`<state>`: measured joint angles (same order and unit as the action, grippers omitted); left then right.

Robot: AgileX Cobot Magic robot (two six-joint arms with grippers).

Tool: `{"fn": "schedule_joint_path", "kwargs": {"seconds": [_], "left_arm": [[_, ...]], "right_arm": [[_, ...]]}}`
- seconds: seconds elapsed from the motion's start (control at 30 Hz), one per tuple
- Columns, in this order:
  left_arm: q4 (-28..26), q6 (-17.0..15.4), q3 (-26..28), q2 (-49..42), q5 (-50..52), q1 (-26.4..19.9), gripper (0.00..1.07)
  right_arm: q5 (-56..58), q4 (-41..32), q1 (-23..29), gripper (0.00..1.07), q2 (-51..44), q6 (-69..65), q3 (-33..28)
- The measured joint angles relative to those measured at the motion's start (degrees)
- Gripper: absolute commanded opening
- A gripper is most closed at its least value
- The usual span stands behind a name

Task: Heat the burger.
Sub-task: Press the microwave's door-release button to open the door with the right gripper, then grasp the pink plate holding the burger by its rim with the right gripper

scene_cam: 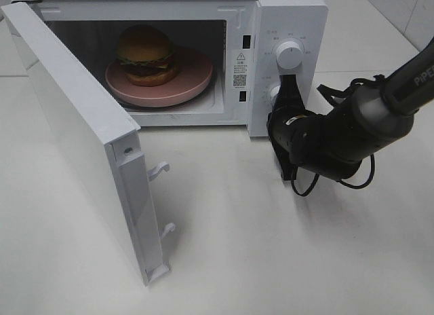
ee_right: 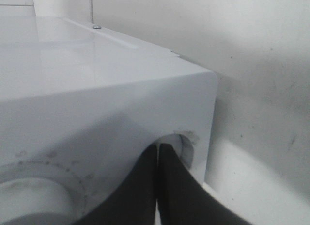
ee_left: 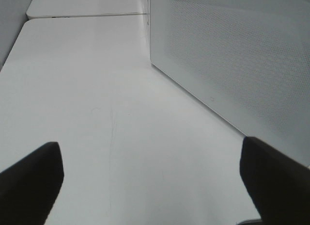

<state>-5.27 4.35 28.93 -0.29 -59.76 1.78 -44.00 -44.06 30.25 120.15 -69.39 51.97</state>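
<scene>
Right gripper (ee_right: 158, 150) pinched closed at microwave's (scene_cam: 291, 16) lower knob (scene_cam: 274, 92); left gripper (ee_left: 150, 154) spread wide, empty, above surface (ee_left: 97, 89). Burger (scene_cam: 144, 53) on pink plate (scene_cam: 196, 77) inside, door (scene_cam: 74, 125) open.

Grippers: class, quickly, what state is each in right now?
Left gripper: open, holding nothing.
Right gripper: shut, empty, tips at the lower knob.

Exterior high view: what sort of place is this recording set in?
Likely a lab tabletop staged as a kitchen corner, not a real kitchen: a white microwave, door open, stands on a plain white table, with a burger on a pink plate inside.
</scene>
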Motion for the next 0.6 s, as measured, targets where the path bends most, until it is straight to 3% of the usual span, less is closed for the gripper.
{"fn": "schedule_joint_path", "kwargs": {"seconds": [0.6], "left_arm": [[0.0, 0.0, 0.0, 0.0, 0.0, 0.0, 0.9]], "right_arm": [[11.34, 1.2, -0.29, 0.0, -11.0, 12.55, -7.56]]}}
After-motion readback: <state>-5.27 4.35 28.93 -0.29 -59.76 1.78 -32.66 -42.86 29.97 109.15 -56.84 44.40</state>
